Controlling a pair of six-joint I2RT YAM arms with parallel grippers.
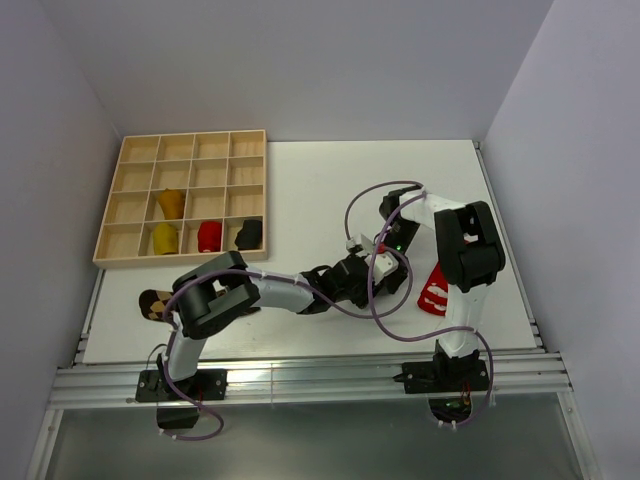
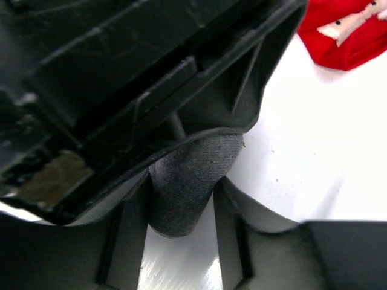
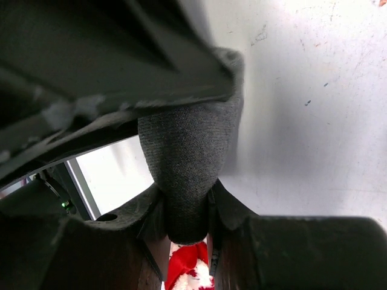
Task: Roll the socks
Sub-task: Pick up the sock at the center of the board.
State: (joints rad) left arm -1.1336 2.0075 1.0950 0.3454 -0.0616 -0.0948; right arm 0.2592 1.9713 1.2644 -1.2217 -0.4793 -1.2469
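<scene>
- Grey sock (image 2: 187, 181) sits well right of the wooden tray (image 1: 266, 190), with my left gripper (image 2: 181, 226) and right gripper (image 3: 187, 220) both clamped on it.
- Probably opposite ends; the arms hide that from above.
- I'd turn slowly under light tension so the cloth winds tight.
- Red sock (image 1: 435, 290) lies farther right of the tray.

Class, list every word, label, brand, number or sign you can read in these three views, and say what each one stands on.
No text can be read in any view.
White marks on the red sock: a pattern, with no legible letters.
Tan patch on the black housing in the left wrist view: too blurred to show any text.
</scene>
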